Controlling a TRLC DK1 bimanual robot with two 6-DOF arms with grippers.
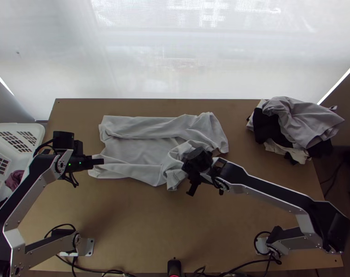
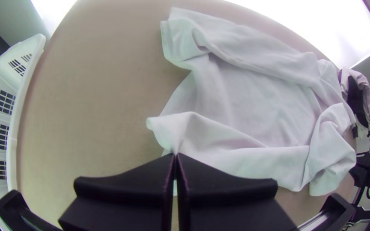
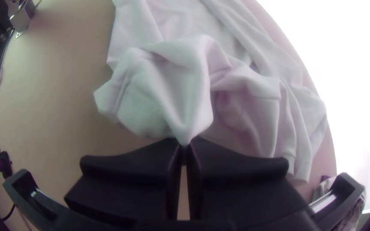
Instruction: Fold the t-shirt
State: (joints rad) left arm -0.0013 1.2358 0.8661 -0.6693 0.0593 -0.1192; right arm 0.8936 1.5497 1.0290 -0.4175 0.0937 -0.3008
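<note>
Light through the translucent white blind (image 1: 184,60) at 12 o'clock leaves the wooden tabletop (image 1: 142,217) dimmer in the top view, while both fisheye-bowed wrist views glare white around 2 o'clock.

Looking like a robotics lab
Two robot arms (image 1: 276,197) are standing mounted on a wooden counter (image 1: 142,221), while cables (image 1: 241,266) are trailing along its edge.

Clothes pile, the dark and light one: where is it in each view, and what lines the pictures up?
Top view: clothes pile at the table's far right corner.
Left wrist view: past the t-shirt's far end, near the bright blind.
Right wrist view: partly hidden behind the right gripper.
Shared landmark: the t-shirt, spread with its long sides turned in.
</note>
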